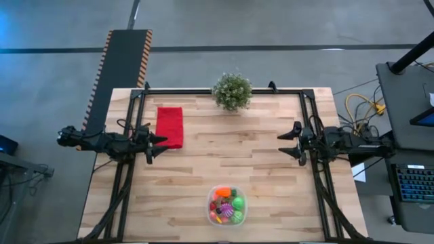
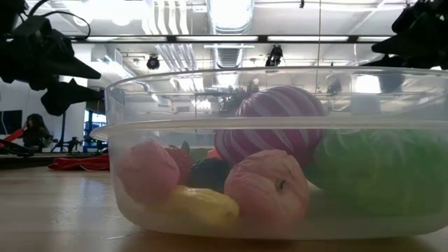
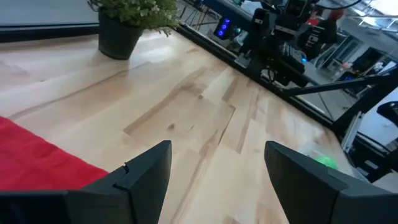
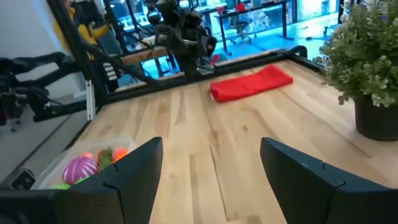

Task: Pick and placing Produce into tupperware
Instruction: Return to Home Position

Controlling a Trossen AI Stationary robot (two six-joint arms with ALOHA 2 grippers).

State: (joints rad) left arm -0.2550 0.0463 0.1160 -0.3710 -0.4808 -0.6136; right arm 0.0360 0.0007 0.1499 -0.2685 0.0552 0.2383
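The clear tupperware [image 1: 226, 205] stands on the table near its near edge, with the produce inside: an orange carrot [image 1: 222, 193], a green ball [image 1: 237, 202], a purple piece [image 1: 226, 210], and pink and yellow pieces [image 2: 199, 203] in the low view. My left gripper [image 1: 161, 146] hovers open at the table's left side, beside the red cloth. My right gripper [image 1: 285, 143] hovers open at the right side. Both stay well clear of the tub [image 4: 87, 167].
A red folded cloth [image 1: 169, 126] lies on the table's left part. A potted leafy plant [image 1: 232, 91] stands at the far edge. Black frame rails run along the table's left, right and far sides. Bare wood lies between the two grippers.
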